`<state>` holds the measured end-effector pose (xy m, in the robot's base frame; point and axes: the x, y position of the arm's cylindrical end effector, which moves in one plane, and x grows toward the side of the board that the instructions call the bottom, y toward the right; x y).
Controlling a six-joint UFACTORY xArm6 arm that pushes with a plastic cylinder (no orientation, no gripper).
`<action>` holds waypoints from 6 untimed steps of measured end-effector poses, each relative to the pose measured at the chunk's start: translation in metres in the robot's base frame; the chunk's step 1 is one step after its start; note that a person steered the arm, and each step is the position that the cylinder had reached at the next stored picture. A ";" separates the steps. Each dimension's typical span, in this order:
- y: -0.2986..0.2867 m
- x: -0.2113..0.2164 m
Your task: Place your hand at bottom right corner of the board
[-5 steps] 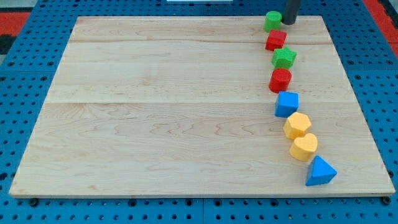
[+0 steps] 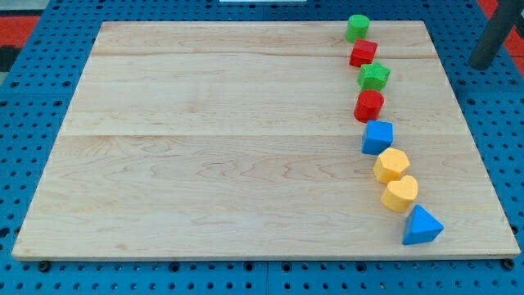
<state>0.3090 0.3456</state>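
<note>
My tip (image 2: 479, 65) is at the view's right, just off the wooden board's (image 2: 229, 139) right edge, over the blue pegboard, level with the upper blocks and apart from all of them. A curved column of blocks runs down the board's right side: a green cylinder (image 2: 357, 28), a red block (image 2: 363, 53), a green star-like block (image 2: 374, 77), a red cylinder (image 2: 368, 106), a blue block (image 2: 377, 136), a yellow hexagon (image 2: 391, 165), a yellow heart-like block (image 2: 400, 194) and a blue triangle (image 2: 421, 226) near the bottom right corner.
The blue pegboard table (image 2: 483, 115) surrounds the board on all sides. A red strip (image 2: 20, 29) shows at the view's top left.
My tip has moved from beside the green cylinder at the board's top to the view's right and a little down, off the board's right edge. The blocks have not moved.
</note>
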 end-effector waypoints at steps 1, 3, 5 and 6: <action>0.000 0.004; -0.001 0.114; 0.000 0.216; -0.017 0.261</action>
